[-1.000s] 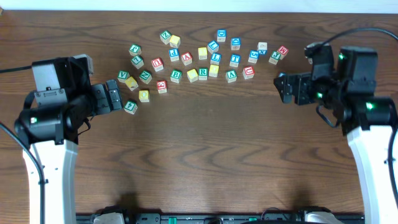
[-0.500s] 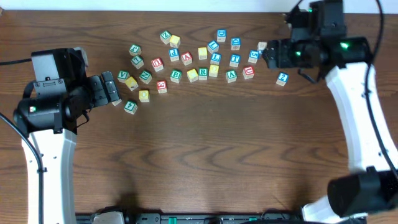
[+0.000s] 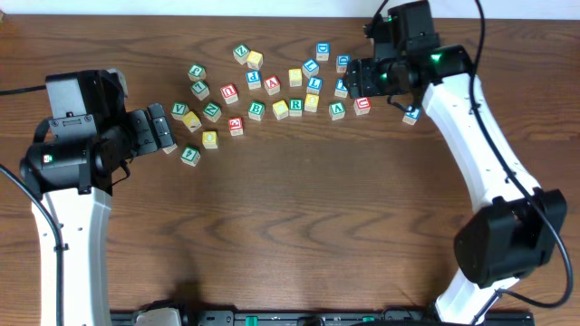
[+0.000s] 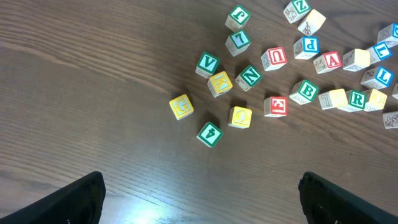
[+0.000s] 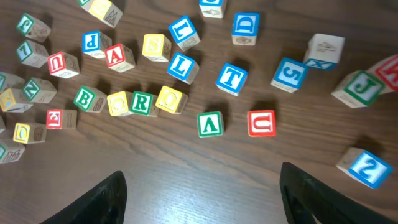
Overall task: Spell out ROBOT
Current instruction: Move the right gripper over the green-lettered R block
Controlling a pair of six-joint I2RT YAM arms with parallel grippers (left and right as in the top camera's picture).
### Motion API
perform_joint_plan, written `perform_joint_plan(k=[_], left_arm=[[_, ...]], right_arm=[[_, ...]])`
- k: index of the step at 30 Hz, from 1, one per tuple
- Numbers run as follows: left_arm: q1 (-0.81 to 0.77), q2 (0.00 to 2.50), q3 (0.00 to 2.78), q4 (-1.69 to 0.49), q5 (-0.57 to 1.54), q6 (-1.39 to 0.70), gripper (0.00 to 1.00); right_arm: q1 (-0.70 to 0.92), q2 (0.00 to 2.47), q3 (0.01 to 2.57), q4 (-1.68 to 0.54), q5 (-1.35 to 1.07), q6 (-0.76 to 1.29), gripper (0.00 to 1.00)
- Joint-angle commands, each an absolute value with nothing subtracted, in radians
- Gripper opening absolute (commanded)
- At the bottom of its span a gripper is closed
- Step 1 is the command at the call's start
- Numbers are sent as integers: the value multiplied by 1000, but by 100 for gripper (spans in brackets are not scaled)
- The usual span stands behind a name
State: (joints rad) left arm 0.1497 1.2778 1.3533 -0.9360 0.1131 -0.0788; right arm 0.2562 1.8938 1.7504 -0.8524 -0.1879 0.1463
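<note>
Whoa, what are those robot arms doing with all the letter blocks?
They're supposed to spell ROBOT with wooden letter blocks, but nothing is picked up yet. The right arm hovers over the right end of the scattered blocks, jaws open and empty, looking down at the blue T. The green B, a yellow block, the green R and another yellow block sit in a rough row. The left arm hovers by the left end, jaws open too.

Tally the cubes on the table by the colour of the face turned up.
Green cubes: 10
Blue cubes: 8
Yellow cubes: 7
Red cubes: 5
White-topped cube, blue X on its side: 1
Total: 31
</note>
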Motion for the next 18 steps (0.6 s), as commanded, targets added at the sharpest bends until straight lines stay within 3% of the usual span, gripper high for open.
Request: perform_joint_plan(k=[1, 18], left_arm=[[155, 1281, 1378, -938, 99, -88, 98], [155, 1281, 1378, -938, 100, -88, 98]], right_arm=[[277, 1933, 1772, -833, -182, 187, 73], [425, 2064, 1772, -629, -147, 382, 62]])
